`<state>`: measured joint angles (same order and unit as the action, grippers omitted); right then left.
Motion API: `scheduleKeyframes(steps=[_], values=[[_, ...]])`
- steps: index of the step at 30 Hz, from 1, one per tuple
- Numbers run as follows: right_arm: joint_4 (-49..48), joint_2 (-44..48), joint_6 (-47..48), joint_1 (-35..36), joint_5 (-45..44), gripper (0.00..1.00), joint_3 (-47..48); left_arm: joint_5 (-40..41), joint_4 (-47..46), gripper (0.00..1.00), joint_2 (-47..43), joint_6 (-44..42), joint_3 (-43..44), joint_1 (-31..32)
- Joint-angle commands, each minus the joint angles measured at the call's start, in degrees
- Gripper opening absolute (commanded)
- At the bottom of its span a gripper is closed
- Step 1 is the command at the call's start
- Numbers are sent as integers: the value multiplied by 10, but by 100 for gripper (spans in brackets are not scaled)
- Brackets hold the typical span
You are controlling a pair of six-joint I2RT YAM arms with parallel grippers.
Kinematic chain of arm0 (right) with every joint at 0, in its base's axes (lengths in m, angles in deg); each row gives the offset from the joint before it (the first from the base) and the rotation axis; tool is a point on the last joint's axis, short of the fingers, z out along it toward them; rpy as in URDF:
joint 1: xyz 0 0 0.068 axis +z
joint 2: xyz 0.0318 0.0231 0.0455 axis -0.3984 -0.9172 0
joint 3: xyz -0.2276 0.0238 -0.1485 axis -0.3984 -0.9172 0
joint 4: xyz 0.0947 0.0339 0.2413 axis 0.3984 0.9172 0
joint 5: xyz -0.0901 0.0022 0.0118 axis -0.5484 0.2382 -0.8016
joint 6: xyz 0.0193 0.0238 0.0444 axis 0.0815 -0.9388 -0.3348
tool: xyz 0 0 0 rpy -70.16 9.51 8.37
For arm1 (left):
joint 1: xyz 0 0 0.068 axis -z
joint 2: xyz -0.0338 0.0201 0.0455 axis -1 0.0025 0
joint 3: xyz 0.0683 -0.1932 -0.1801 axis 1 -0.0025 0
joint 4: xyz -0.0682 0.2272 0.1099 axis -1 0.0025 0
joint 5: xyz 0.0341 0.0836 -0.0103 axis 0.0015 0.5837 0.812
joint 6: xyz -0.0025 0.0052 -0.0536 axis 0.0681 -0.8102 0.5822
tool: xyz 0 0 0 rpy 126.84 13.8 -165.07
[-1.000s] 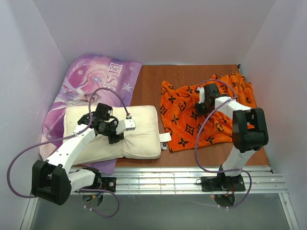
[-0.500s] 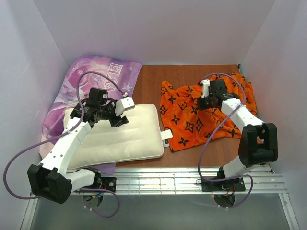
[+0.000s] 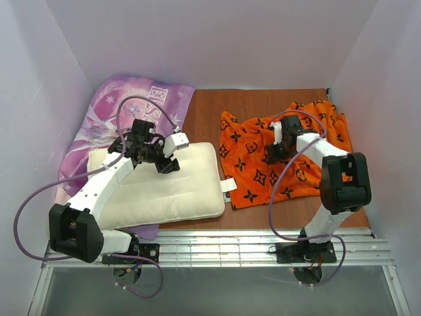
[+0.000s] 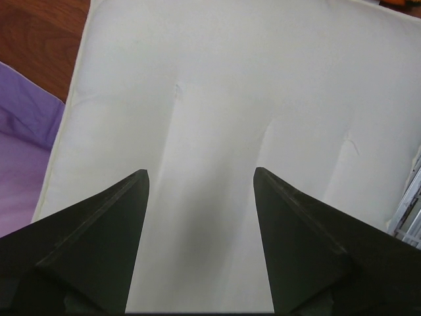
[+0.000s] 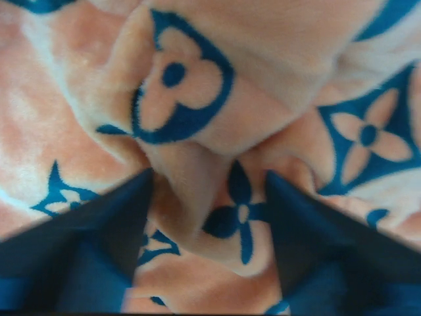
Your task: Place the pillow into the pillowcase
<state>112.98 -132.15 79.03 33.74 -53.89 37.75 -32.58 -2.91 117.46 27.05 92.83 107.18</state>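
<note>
Left pincer (image 4: pixel 200 172) hangs released over the plump cream-white pillow (image 4: pixel 250 79); right pincer (image 5: pixel 207 174), spread, straddles a fold of the orange monogrammed pillowcase (image 3: pixel 250 172) (probably hunting its opening).

Left arm (image 3: pixel 105 187) is stretched forward, left gripper (image 4: pixel 200 174) angled down, jaws spread. Right arm (image 3: pixel 329 155) is folded inward, right gripper (image 5: pixel 209 172) low, jaws apparently parted too.

This is looking like a robotics lab test booth: plain white walls (image 3: pixel 210 46) are closing in a wooden table (image 3: pixel 263 102) at 9, 12 and 3 o'clock, a metal rail (image 3: pixel 230 247) is running along 6 o'clock, and a left arm (image 3: pixel 99 194) and right arm (image 3: pixel 342 181) are standing bolted there, trailing purple cables (image 3: pixel 270 207).
</note>
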Motion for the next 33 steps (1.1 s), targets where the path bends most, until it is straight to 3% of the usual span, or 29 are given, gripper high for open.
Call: scheduleKeyframes(steps=[1, 5, 16, 19, 26, 33], values=[[1, 25, 1, 9, -41, 71, 23, -4, -19, 61, -16, 24, -26, -3], [2, 28, 2, 36, -72, 72, 40, -1, -36, 61, -31, 42, -43, -3], [-8, -82, 45, 88, -207, 59, 71, 33, -64, 61, -21, 68, -38, -3], [-21, -78, 60, 86, -255, 57, 64, 35, -72, 61, -18, 77, -37, -3], [-28, -19, 71, 81, -279, 50, 60, 40, -88, 61, -24, 78, -59, -3], [-15, -25, 76, 52, -257, 27, 81, 54, -96, 61, -15, 78, -60, -3]])
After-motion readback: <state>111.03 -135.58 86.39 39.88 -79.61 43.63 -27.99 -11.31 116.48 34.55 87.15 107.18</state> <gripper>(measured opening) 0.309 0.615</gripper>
